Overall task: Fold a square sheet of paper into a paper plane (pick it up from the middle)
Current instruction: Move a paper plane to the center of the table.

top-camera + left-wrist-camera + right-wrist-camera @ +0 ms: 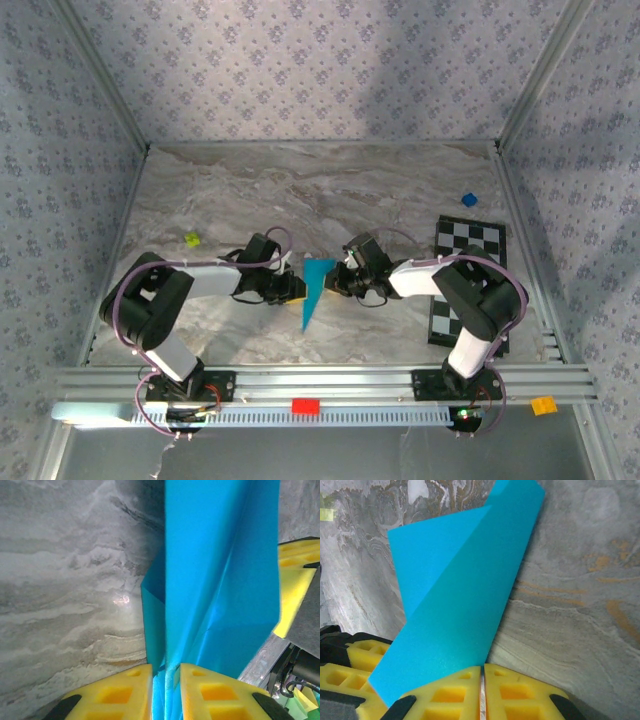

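Top external: paper plane [314,288] is at the middle of the worktop [230,190], tip toward the arm bases, between both grippers.
Handling: thin, light and floppy, and it crushes easily. Best taken along the centre fold.
Left gripper [166,669]: closing on the plane's folded layers.
Right gripper [482,668]: jaws together at the plane's edge; can't tell if it holds the paper.
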### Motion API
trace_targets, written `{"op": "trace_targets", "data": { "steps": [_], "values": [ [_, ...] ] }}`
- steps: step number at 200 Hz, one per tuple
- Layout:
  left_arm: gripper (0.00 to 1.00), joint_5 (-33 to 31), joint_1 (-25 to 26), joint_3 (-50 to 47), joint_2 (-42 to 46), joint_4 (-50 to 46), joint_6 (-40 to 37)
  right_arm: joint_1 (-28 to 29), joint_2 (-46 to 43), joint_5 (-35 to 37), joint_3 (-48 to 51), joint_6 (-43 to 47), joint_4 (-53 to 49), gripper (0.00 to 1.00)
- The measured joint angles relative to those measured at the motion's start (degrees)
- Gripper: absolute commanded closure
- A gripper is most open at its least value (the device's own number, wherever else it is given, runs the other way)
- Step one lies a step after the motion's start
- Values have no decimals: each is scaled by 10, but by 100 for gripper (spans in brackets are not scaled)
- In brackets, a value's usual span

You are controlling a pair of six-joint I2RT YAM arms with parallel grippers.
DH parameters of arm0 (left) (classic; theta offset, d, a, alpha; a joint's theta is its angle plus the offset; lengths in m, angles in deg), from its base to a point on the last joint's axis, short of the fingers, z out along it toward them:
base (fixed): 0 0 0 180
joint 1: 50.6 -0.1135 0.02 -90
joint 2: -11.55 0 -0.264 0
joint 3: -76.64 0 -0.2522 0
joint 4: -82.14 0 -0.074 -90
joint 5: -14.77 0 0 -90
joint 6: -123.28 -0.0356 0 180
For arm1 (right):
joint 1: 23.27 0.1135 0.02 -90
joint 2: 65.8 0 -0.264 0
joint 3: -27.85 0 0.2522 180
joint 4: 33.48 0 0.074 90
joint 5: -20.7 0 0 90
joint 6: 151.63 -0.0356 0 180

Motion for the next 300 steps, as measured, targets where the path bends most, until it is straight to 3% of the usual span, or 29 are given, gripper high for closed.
{"op": "trace_targets", "data": {
  "steps": [83,157,215,242,300],
  "values": [
    [87,19,0,0,-3,26,5,0,4,-6,0,-2,9,90],
    [100,19,4,0,-2,23,11,0,4,-6,0,-6,11,87],
    [100,-41,8,5,42,-22,11,2,-38,16,5,-6,-2,80],
    [100,-81,10,17,72,-56,10,2,-57,26,7,-7,-5,69],
    [100,-146,12,36,104,-122,2,25,-69,37,5,-11,-5,60]
  ]
}}
